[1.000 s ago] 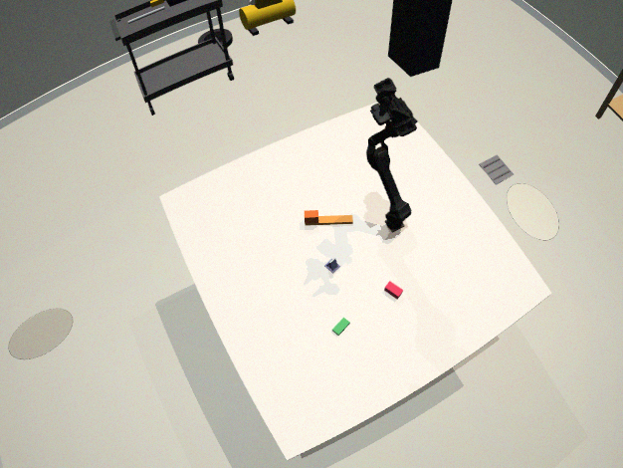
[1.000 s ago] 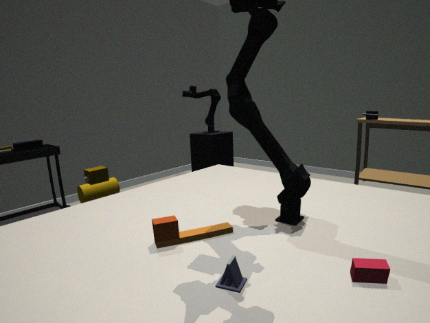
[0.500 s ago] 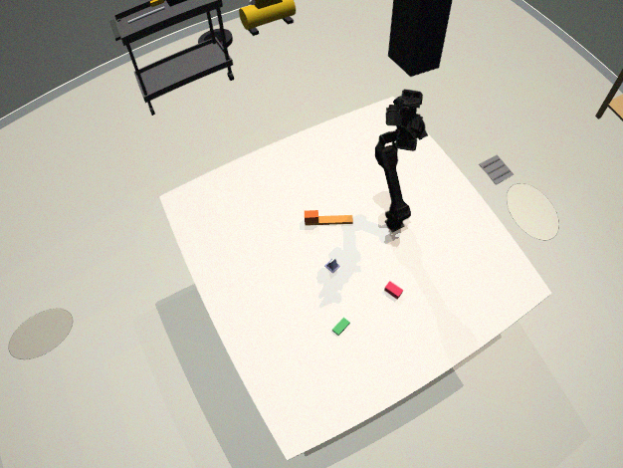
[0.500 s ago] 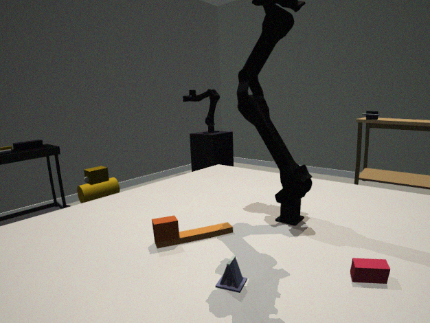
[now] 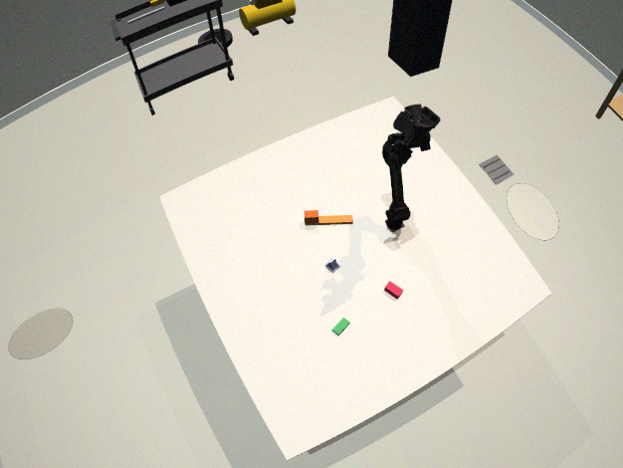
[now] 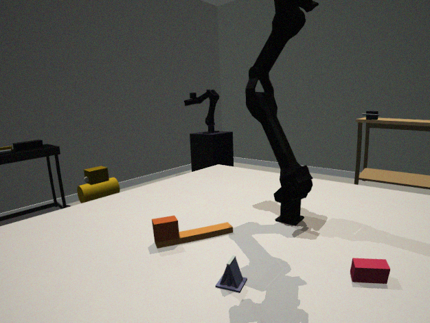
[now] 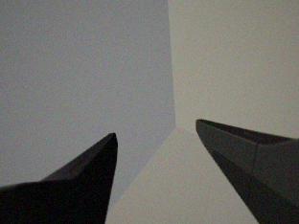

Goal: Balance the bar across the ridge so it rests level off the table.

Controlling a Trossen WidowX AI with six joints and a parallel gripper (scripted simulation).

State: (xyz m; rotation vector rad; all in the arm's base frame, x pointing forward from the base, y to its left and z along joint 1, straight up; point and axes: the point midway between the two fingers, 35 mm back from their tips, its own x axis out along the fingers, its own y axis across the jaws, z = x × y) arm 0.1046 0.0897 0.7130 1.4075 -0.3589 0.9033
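Observation:
The orange bar [image 5: 335, 219] [image 6: 206, 231] lies flat on the white table [image 5: 241, 211] [image 6: 86, 277], with a darker orange block [image 5: 311, 217] [image 6: 165, 229] on its left end. The small dark blue ridge [image 5: 332, 265] [image 6: 231, 273] stands on its square base on the table, apart from the bar and nearer the front in the exterior view. My gripper [image 7: 156, 131] is open, with nothing between its fingers. It is raised high, away from the bar and ridge; the wrist view shows only walls and ceiling. The fingertips cannot be made out in the top and exterior views.
A red block [image 5: 393, 289] [image 6: 369, 271] lies on the table to the right of the ridge. A green block [image 5: 340, 326] lies below the ridge in the top view. My arm's base [image 6: 290, 214] stands to the right of the bar. Carts and a black pedestal [image 5: 419, 37] stand beyond the table.

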